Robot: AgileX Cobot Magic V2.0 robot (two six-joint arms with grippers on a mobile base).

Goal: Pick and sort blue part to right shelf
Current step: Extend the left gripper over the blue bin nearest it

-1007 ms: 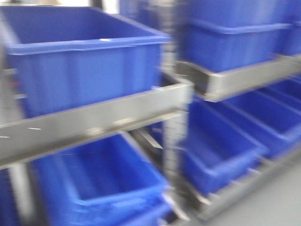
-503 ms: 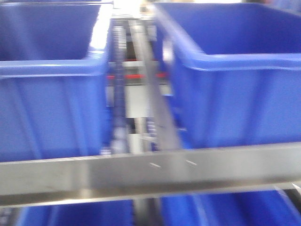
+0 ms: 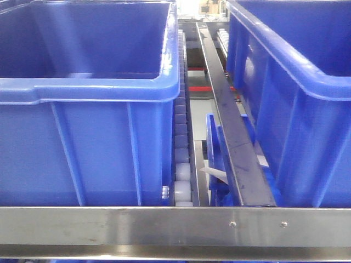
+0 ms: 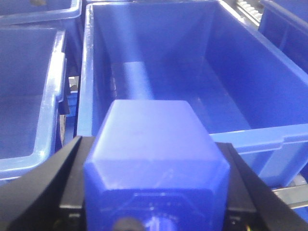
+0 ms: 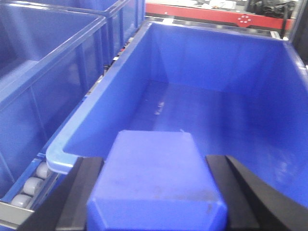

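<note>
Compared with a second ago, the front view is no longer sweeping slantwise past the racks. It is now facing the right shelf point(image 3: 137, 224) squarely and in focus.

The left gripper point(image 4: 154, 161) is clamping the blue part point(image 4: 154, 139) between its black fingers point(image 4: 57, 185), pressing on two opposite flat sides. The part is hanging above the near rim of an open bin point(image 4: 250, 137), not yet inside it. The right gripper point(image 5: 156, 180) is likewise squeezing a second blue block point(image 5: 154, 168) over another bin point(image 5: 86, 139). I cannot tell what its top end is like, or whether it has a cap.

The part is looking rigid, matte and probably light, likely hollow plastic. Its flat body faces are offering the surest hold, while the sloped shoulders would be letting pads slide off. A drop into the bin is unlikely to be harming it.

Counting: two blue blocks, one per gripper. The front view is showing two large bins, the left bin point(image 3: 88, 142) and the right bin point(image 3: 296, 109). Between them are running a white roller track point(image 3: 181, 137) and a steel divider point(image 3: 233, 126). The front rail is carrying two screws point(image 3: 232, 224).
</note>
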